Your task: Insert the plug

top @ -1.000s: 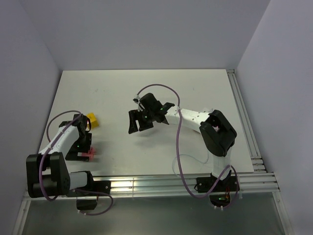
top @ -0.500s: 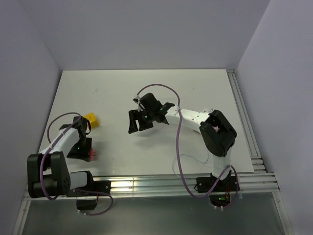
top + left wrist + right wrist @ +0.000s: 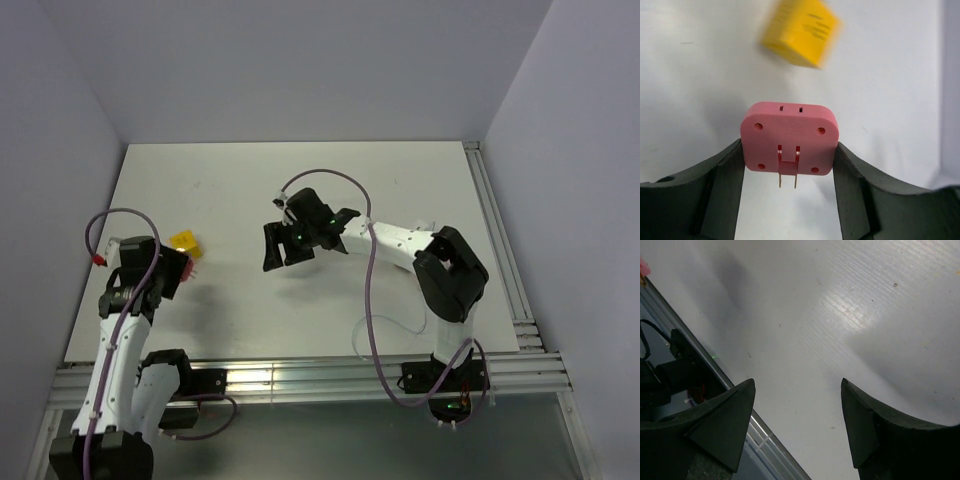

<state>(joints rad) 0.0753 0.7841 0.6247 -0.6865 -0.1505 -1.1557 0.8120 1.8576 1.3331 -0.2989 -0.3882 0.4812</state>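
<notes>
My left gripper [image 3: 180, 268] is shut on a pink rounded-square block [image 3: 789, 135]. Two thin metal prongs stick out past the block's edge, and it hangs above the table. In the left wrist view the gripper [image 3: 789, 150] clamps the block by its two sides. A yellow block [image 3: 801, 32] lies on the table just beyond it, and the top view shows the yellow block [image 3: 184, 241] beside the pink one [image 3: 191, 262]. My right gripper [image 3: 278, 247] is open and empty over the table's middle; its jaws [image 3: 797, 385] stand wide apart. No light-blue connector is in view.
Metal rails [image 3: 300, 375] run along the table's front edge and more rails [image 3: 500, 250] along its right side. A thin white cable [image 3: 395, 325] lies by the right arm's base. Grey walls close in the left, back and right.
My left arm has lifted the pink block off the table near the front edge and carried it up towards the yellow block. The right arm has barely moved.
</notes>
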